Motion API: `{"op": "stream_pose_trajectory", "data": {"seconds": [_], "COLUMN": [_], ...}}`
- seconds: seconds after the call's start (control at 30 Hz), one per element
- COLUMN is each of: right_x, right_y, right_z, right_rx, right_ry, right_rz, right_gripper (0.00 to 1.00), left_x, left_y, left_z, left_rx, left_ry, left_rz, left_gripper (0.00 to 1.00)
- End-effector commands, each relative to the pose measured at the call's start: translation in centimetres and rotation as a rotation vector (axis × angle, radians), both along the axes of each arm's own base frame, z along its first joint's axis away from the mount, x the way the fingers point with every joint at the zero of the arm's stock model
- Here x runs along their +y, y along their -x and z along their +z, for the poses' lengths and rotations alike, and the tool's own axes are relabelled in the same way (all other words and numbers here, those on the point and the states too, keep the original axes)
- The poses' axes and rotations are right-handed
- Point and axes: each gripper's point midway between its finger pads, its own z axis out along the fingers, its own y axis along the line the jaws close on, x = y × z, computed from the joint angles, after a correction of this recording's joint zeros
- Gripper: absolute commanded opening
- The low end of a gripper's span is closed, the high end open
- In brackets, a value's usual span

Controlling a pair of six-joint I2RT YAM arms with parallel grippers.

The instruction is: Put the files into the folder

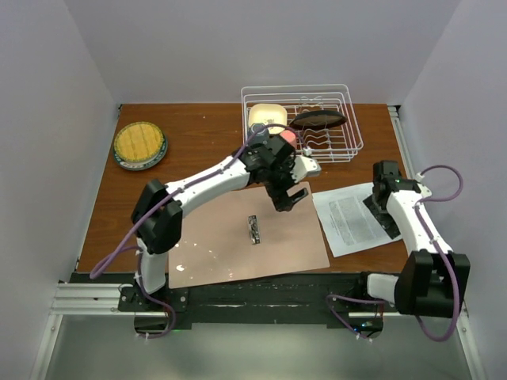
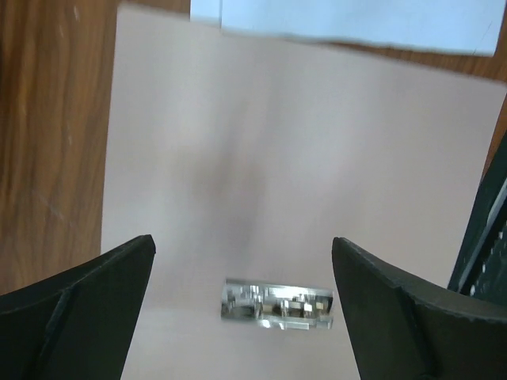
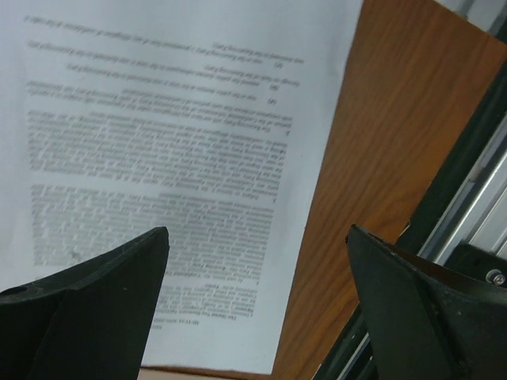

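Overhead, the salmon-pink folder [image 1: 214,245] lies open and flat on the brown desk [image 1: 198,134], left of centre, with its small silver clip [image 1: 253,229] at the middle. My left fingers [image 1: 283,203] hang over the folder's far right part, spread apart and holding nothing. Just beside the folder's right edge, the files [image 1: 348,218] lie flat on the desk as white printed sheets stacked slightly askew. My right fingers [image 1: 382,210] sit over their right half, also spread and empty. I judge the sheets light, floppy and slippery, hard to lift off a flat surface and likely to separate. I would press and drag them, or pinch a raised edge. The folder looks stiffer and less likely to shift. The left wrist view adds what overhead cannot: the clip [image 2: 276,302] is shiny stamped metal lying between the two fingers [image 2: 87,309]. The right wrist view shows dense lines of text on the files [image 3: 158,158] and a metal rail [image 3: 467,229] near the sheet's edge, but not whether the fingers [image 3: 87,309] touch paper.
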Motion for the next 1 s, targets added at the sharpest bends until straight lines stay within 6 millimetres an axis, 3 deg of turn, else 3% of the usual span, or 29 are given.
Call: {"op": "stream_pose_trajectory", "data": {"seconds": [0.0,0.17,0.33,0.47,0.7,0.97], "right_x": [-1.8,-5.1,-6.6,-6.5,-6.3,-5.4], "right_y": [-0.4,0.1,2.0,1.9,1.5,1.1], "right_z": [0.2,1.4,0.2,-1.1,-1.5,-2.9], "right_rx": [-0.017,-0.017,-0.011,0.032,0.042,0.049], "right_ry": [-0.033,0.030,0.076,0.041,0.018,-0.047], "right_rz": [-0.050,-0.148,-0.219,-0.227,-0.210,-0.204], "right_gripper": [0.98,0.99,0.97,0.96,0.96,0.95], "left_x": [-5.9,-8.7,-11.2,-13.2,-15.9,-15.7], "left_y": [-3.2,-5.5,-6.6,-7.1,-8.2,-9.2], "left_z": [2.9,2.3,1.0,-1.6,-2.1,-5.4], "left_rx": [-0.149,-0.211,-0.226,-0.233,-0.276,-0.306], "left_ry": [0.150,0.222,0.268,0.247,0.273,0.192], "left_rz": [0.011,0.056,0.096,0.123,0.148,0.185], "left_gripper": [1.00,1.00,1.00,1.00,1.00,1.00]}}
